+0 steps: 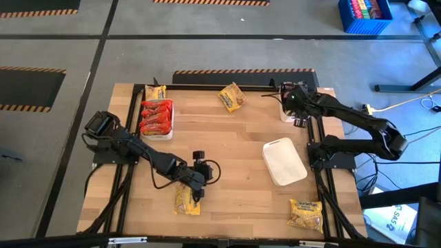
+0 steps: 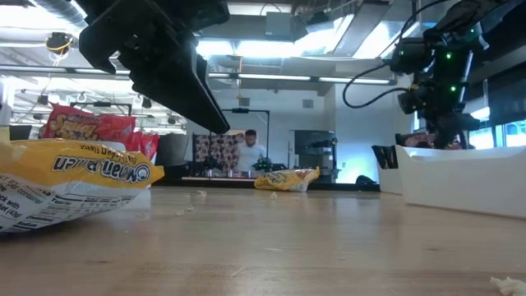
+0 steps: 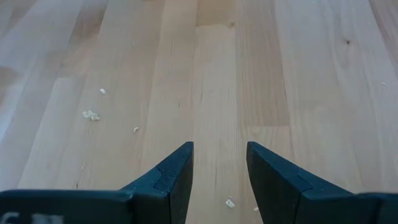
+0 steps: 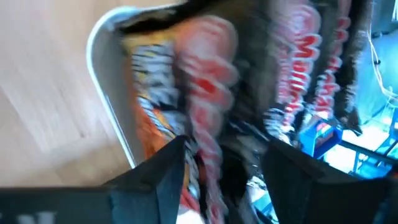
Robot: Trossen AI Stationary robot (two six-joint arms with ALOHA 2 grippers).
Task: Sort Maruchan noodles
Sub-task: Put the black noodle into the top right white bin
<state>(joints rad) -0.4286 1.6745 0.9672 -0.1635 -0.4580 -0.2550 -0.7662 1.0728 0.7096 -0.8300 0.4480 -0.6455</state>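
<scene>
Maruchan noodles lie spread over the desk (image 1: pixel 234 145), some already grouped. At the upper left of the high view a white tray (image 1: pixel 171 124) holds the red-orange packets (image 1: pixel 156 117) in a stack, so that colour looks largely gathered; one yellow packet (image 1: pixel 155 91) lies just above it, outside the tray.

Lower left of centre, the left claw (image 1: pixel 198 180) hangs over another yellow packet (image 1: pixel 186 200) near the desk's bottom edge. Its wrist view shows the jaws parted with only bare wood between them, gripping nothing; probably it is poised to pick this packet up.

Top centre holds a third yellow packet (image 1: pixel 232 97), alone. Right of centre an empty white tray (image 1: pixel 284 161) sits tilted, most likely meant for the yellow ones. A fourth yellow packet (image 1: pixel 306 214) lies at the lower right.

At the upper right the right claw (image 1: pixel 296 114) is over a far tray (image 4: pixel 99 74), which its wrist view shows crowded with dark packets (image 4: pixel 249 81). Its fingers (image 4: pixel 168 168) stand apart around blurred wrapping; whether it is letting go or just touching, I cannot tell. Dark packets seem to be collected there.
</scene>
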